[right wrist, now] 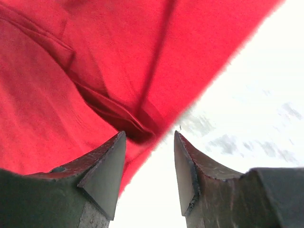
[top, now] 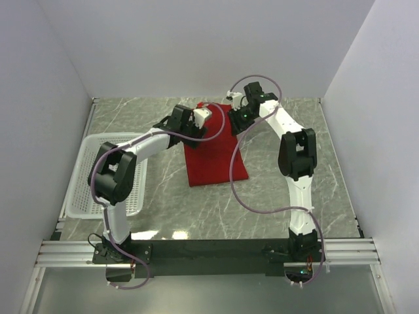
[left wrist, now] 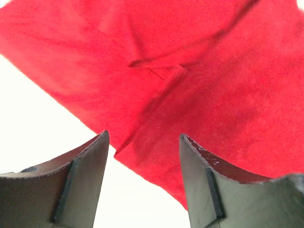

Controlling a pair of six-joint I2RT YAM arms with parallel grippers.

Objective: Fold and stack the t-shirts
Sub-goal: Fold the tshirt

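Grey-veined marble-look tabletop [top: 196, 212], enclosed by plain white walls [top: 196, 39] on three sides.
One deep-red cloth t-shirt [top: 213, 163] — lying as a long rectangle at mid-tabletop.
One white plastic mesh basket [top: 82, 176], at the left edge.
Two tools — left tool [left wrist: 144, 137], right tool [right wrist: 149, 135] — each with fingers apart over the shirt's far end, clamping nothing.

We see a grey, marble-veined tabletop [top: 196, 216]. Directly on it lies a deep-red t-shirt [top: 209, 160], folded into a long narrow strip, near the middle and toward the far side. A white mesh basket [top: 77, 190] rests at the left edge, well apart from it.
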